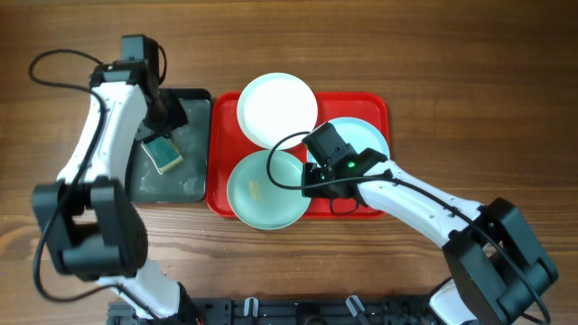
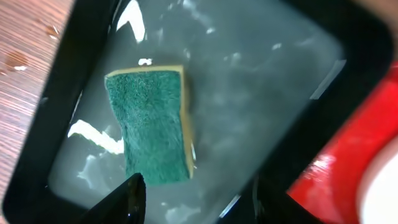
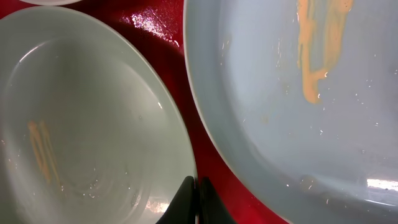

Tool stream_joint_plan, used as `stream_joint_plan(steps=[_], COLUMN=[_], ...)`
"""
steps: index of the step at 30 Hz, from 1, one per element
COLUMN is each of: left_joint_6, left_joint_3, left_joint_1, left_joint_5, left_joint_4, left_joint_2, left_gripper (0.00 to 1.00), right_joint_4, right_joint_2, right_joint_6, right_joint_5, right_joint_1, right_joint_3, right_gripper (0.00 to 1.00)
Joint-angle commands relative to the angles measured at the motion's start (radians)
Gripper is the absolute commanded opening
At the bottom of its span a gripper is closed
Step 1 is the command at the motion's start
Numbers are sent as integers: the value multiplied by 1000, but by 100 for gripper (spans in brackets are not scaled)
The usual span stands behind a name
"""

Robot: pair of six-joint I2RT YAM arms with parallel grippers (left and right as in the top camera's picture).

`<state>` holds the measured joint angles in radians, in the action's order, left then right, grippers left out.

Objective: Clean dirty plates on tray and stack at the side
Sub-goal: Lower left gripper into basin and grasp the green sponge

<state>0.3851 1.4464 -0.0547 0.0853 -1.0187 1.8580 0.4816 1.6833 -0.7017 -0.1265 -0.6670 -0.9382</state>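
The red tray (image 1: 219,144) holds three plates. The white plate (image 1: 277,106) lies at its far left. A turquoise plate (image 1: 266,190) with an orange smear lies at the near left. A second light turquoise plate (image 1: 366,135) lies at the right, partly under my right arm. In the right wrist view the near plate (image 3: 93,124) and the smeared right plate (image 3: 280,124) lie side by side on the tray (image 3: 165,62). My right gripper (image 1: 307,185) (image 3: 196,196) is shut on the near plate's right rim. My left gripper (image 1: 169,122) (image 2: 196,202) is open above a green sponge (image 2: 152,124).
A smaller black tray (image 1: 194,99) (image 2: 50,106) with shallow water stands left of the red tray, and the green-and-yellow sponge (image 1: 161,155) lies in it. The red tray's edge (image 2: 348,168) shows in the left wrist view. Bare wooden table lies around both trays.
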Motion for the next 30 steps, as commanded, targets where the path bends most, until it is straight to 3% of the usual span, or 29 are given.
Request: stream_joint_plan(steps=[1,7,13,20,30], left_joint_6=[20,27,12,12,12], left_joint_3=[-8,-8,-25,-93,-126], left_joint_1=[-53,-111,-110,-103,-104], left_joint_5=[21,8,-13,-24,-36], left_joint_4=[1,-6,18,93,145], left_joint_2=[68,103,116,117,117], left_gripper=[52,48,59,59,33], right_joint_4=[0,-6,-8,-8,-11], right_joint_2=[10,10,10,10,9], right_joint_6=[19,21,20,20,21], right_joint_5=[-4,-3,-4,-4,-4], right_joint_1=[-1,-1,-1,-1,-1], right_joint_3=[-11,-11,-11,-11,-11], right_gripper=[4,4,4,4,4])
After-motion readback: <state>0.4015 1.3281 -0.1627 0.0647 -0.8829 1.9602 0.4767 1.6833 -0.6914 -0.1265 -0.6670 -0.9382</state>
